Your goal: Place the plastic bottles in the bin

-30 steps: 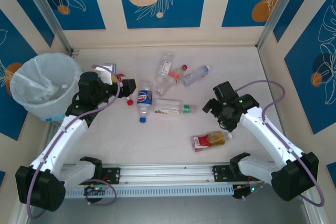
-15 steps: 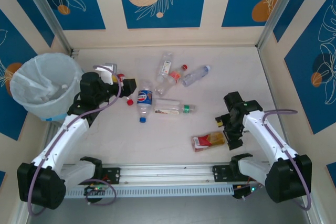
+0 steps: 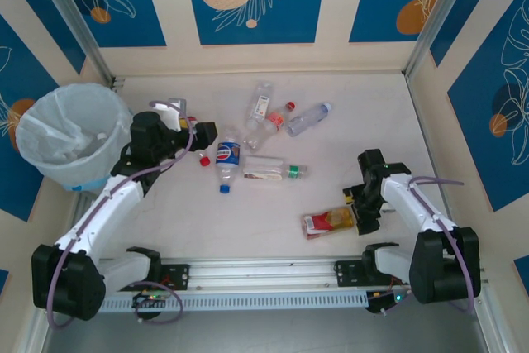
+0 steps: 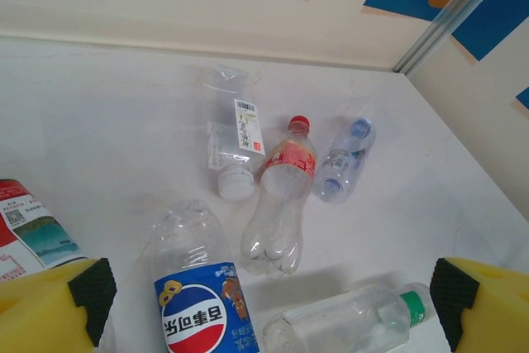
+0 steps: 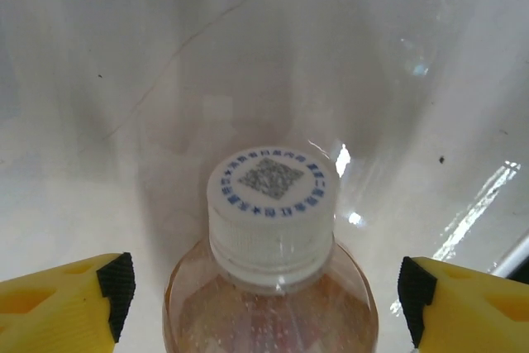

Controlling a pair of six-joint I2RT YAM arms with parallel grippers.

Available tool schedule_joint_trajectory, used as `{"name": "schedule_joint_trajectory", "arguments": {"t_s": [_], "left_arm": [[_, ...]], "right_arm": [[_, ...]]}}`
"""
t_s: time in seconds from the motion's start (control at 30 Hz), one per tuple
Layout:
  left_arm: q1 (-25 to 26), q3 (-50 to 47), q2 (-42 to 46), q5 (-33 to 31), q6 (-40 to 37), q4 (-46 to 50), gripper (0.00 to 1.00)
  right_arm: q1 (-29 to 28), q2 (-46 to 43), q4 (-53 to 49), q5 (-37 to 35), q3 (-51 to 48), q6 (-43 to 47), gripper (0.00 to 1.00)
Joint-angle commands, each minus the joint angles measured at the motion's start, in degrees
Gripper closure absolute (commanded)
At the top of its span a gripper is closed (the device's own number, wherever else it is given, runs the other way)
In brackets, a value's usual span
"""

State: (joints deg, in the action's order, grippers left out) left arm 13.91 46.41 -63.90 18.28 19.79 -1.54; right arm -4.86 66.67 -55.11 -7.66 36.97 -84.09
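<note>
Jaws spread, the right gripper (image 5: 266, 288) straddles a white-capped, amber-filled clear plastic bottle (image 5: 271, 204) near the tabletop's (image 3: 248, 214) near edge; the left gripper (image 4: 273, 291) gapes toward six more bottles (image 3: 225, 159), all outside the bag-lined round bin (image 3: 62, 173).

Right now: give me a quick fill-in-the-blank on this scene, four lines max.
1. The right hand straddles the amber-liquid bottle, whose cap is ____.
2. The bin stands on the robot's ____ side.
3. The Pepsi bottle lies nearer the ____ hand.
4. The left hand is ____, with nothing gripped between its fingers.

Missing words: white; left; left; open
</note>
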Motion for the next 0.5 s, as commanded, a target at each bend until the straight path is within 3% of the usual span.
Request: {"name": "schedule_joint_trajectory", "arguments": {"t_s": [0.0, 0.2, 0.37, 0.47], "left_arm": [[0.6, 0.2, -1.0, 1.9, 2.5, -2.8, 0.01], [3.5, -0.3, -3.1, 0.7, 7.2, -5.3, 0.01], [9.2, -1.4, -4.5, -2.4, 12.2, -7.3, 0.01], [12.6, -0.7, -5.5, -4.1, 11.0, -5.4, 0.01]], "right_arm": [[-0.2, 0.6, 2.6, -1.3, -2.0, 0.3, 0.18], [-0.3, 1.7, 6.1, -1.9, -4.0, 0.4, 0.26], [-0.5, 4.4, 9.0, -1.6, -5.3, 0.5, 0.3], [-1.0, 6.0, 9.2, -2.6, -4.1, 2.4, 0.34]]}}
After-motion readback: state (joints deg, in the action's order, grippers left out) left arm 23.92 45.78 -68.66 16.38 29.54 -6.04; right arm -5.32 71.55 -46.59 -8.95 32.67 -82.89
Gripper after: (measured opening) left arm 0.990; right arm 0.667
